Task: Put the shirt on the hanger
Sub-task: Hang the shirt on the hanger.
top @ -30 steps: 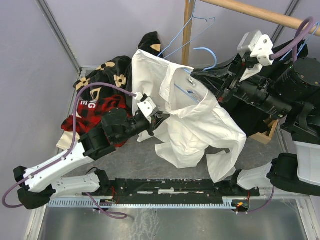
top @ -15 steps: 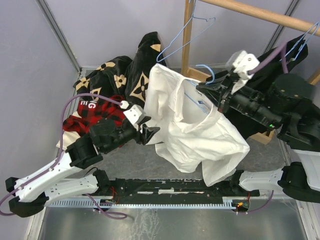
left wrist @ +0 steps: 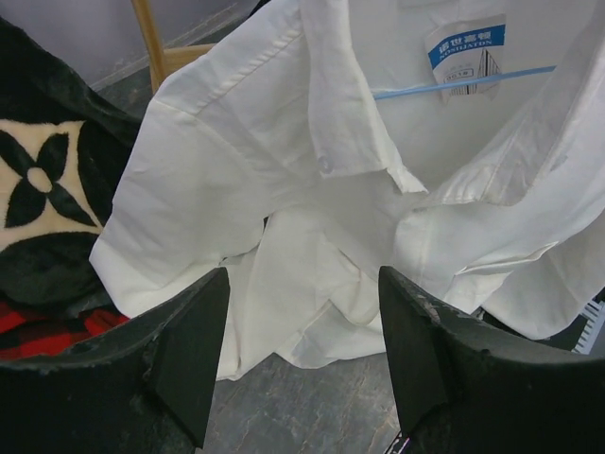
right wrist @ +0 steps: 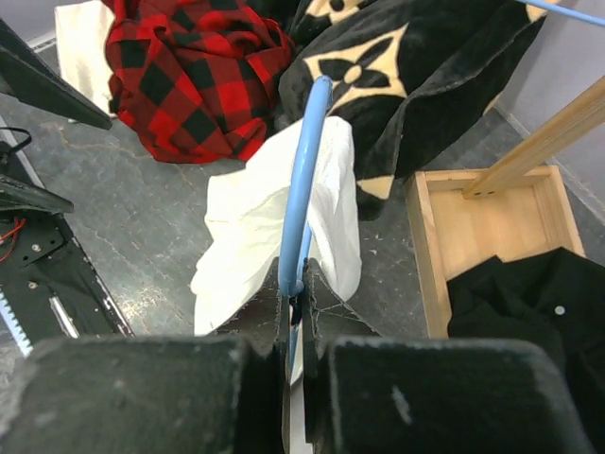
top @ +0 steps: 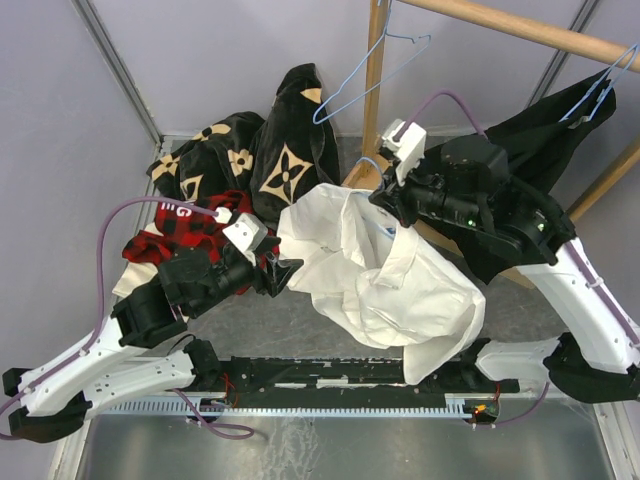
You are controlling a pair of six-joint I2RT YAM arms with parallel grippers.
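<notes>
Shirt (top: 360, 270) lower, hanger (right wrist: 301, 180) in right claw (right wrist: 296, 317)

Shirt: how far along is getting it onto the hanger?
Done: the hanger wire already runs inside the collar of the shirt, below the label. In hand: the right tool is shut on the hanger; the left tool is open, facing the shirt. Left: the shirt hangs bunched, so its shoulders probably need straightening.

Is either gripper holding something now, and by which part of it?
The right gripper pinches the thin light-blue wire hanger at its curved hook. The left gripper is open, holding nothing.
</notes>
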